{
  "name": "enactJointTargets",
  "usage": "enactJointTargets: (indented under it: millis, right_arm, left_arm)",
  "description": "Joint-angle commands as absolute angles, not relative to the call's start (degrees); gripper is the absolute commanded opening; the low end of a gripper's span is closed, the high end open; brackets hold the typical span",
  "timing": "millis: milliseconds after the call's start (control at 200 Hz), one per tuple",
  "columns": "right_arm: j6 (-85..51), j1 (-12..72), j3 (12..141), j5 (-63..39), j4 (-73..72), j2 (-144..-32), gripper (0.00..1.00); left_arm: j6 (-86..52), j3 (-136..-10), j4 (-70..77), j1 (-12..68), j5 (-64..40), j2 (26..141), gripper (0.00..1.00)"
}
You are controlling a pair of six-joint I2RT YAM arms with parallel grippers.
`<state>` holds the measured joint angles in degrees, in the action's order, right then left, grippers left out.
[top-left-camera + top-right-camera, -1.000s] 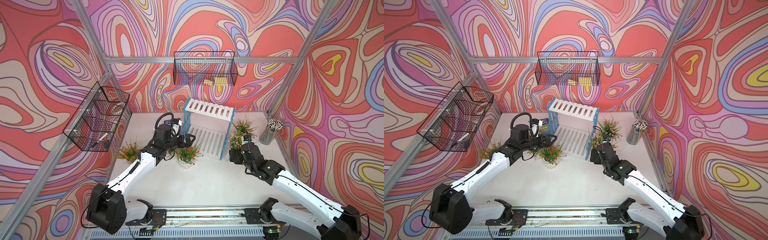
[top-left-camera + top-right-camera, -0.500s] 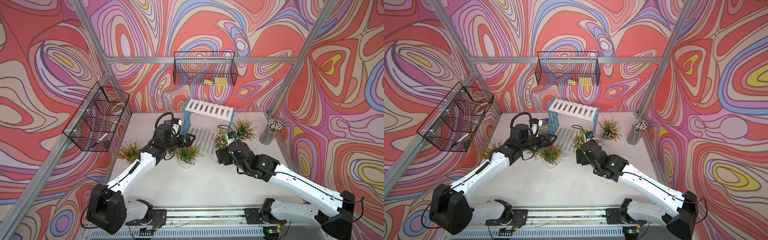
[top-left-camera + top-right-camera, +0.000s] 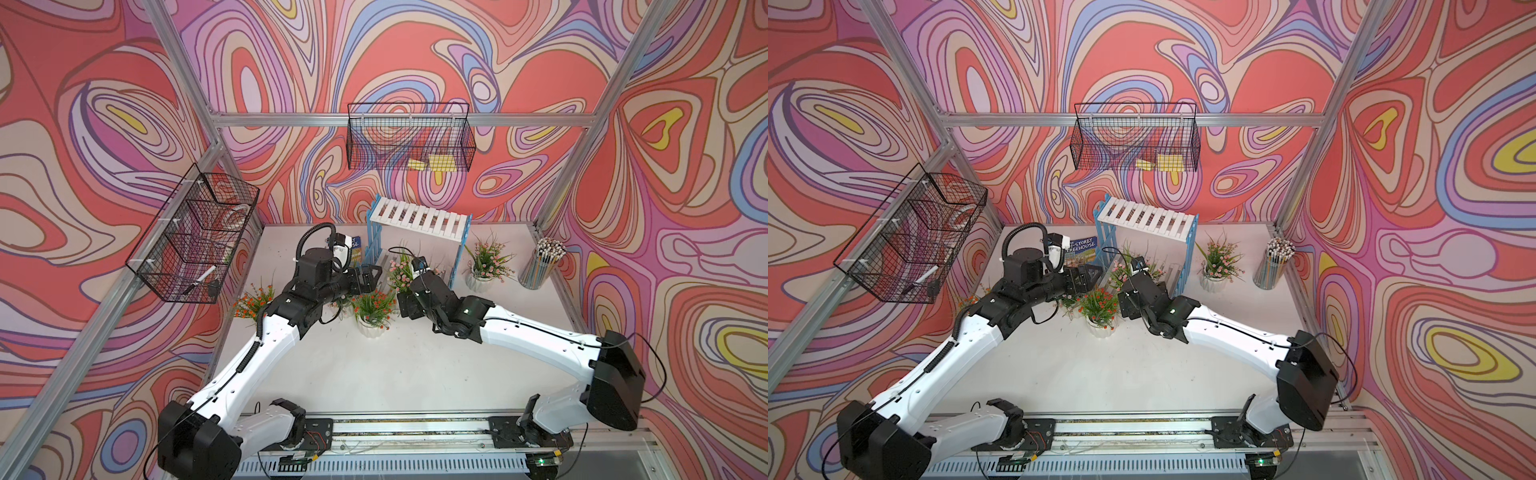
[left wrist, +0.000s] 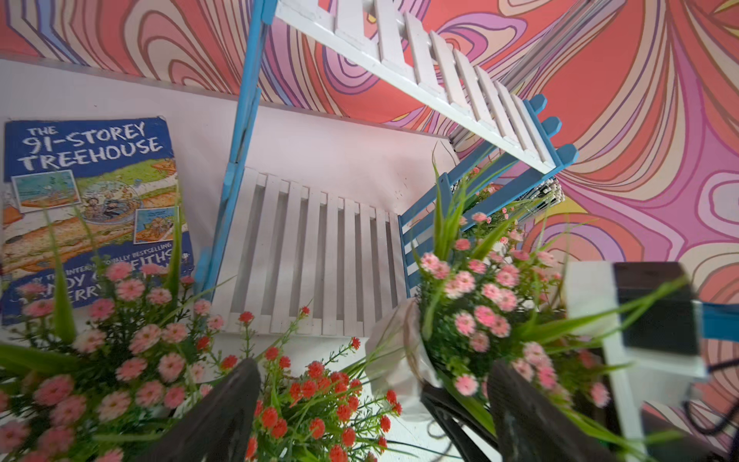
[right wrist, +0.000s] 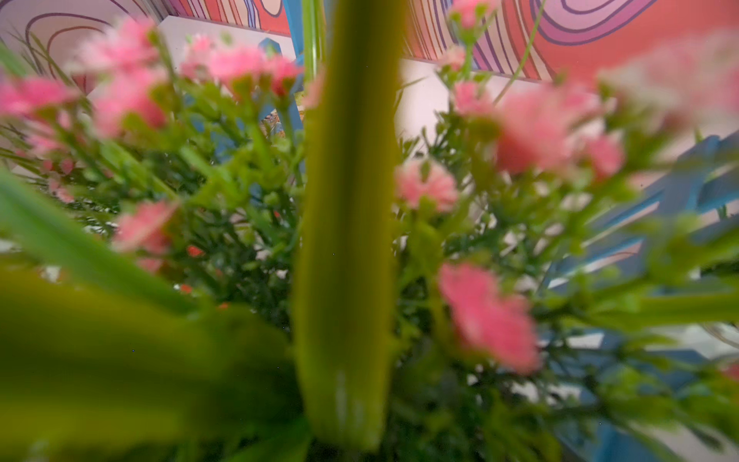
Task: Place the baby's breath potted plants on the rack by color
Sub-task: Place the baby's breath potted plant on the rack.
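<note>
The rack (image 3: 419, 218) stands at the back with both white slatted shelves bare; its lower shelf (image 4: 320, 256) shows in the left wrist view. My right gripper (image 3: 406, 301) is shut on the white pot (image 4: 394, 352) of a pink baby's breath plant (image 3: 400, 272), held just in front of the lower shelf. Its blurred flowers (image 5: 484, 316) hide the fingers in the right wrist view. My left gripper (image 4: 376, 420) hangs open above an orange-red plant (image 3: 374, 307) standing on the table. Another orange-red plant (image 3: 251, 301) stands far left. One pink plant (image 3: 486, 259) stands right of the rack, another (image 4: 120, 360) under my left arm.
A blue book (image 4: 88, 200) lies flat left of the rack. A cup of pencils (image 3: 540, 266) stands at the back right. Black wire baskets hang on the back wall (image 3: 409, 141) and the left wall (image 3: 195, 241).
My right arm has carried the pink plant leftward, from beside the rack's right end to the front of the lower shelf. The left arm has moved a little up and to the left.
</note>
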<state>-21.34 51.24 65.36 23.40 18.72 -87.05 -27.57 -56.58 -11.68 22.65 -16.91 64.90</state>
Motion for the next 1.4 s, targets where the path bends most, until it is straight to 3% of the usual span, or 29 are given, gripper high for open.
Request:
enactJointTargets:
  millis: [0,731,1037,1392]
  right_arm:
    - [-19.1,49.8,67.9,27.3,7.8,-88.2,0.66]
    - [-10.9,41.0,77.1,23.1,-16.8,-112.6,0.63]
    - [-9.9,39.6,88.2,19.2,-13.8,-122.8,0.64]
    - [-11.5,39.3,92.6,15.6,-7.3,-126.2,0.67]
  left_arm:
    - [-27.1,-57.7,-14.7,22.5,-13.6,62.4,0.90]
    - [-26.6,-57.7,-16.2,21.7,-14.0,58.7,0.91]
    - [-26.9,-57.3,-16.8,21.7,-13.9,58.4,0.91]
    - [-27.0,-56.6,-16.3,21.7,-14.1,58.9,0.91]
